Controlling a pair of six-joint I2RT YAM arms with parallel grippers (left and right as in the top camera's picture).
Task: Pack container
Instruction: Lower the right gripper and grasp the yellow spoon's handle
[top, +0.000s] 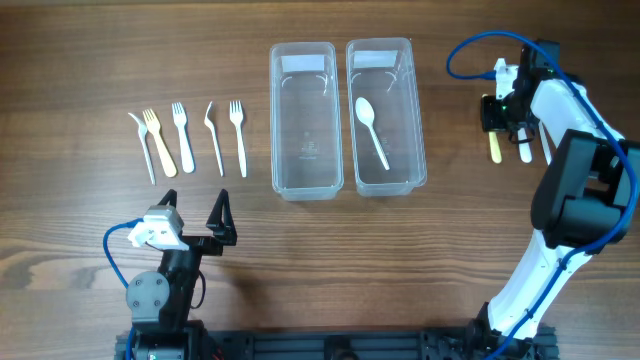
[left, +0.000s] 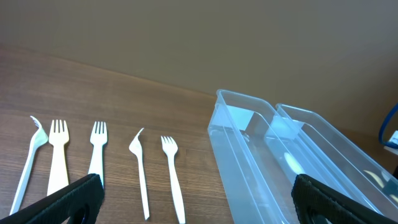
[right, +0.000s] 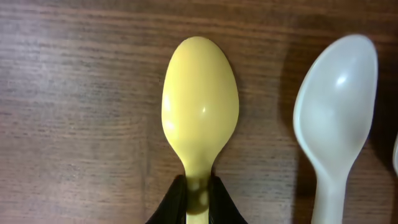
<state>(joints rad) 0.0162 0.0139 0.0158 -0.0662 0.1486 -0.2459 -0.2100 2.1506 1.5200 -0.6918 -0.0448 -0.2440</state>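
One white spoon (top: 366, 112) is packed; my right jaws pinch the yellow spoon (right: 200, 106) by its handle; my left jaws gape wide, with the forks (top: 183, 140) ahead of them still unpacked.

A dark brown desk (top: 80, 60) with streaked wood grain filled the overhead view from edge to edge. Seen from low over its near side, the desk ran back to a plain tan wall (left: 186, 31), evenly lit. The light was soft and diffuse, leaving only faint shadows on the wood, which showed a dull sheen up close.
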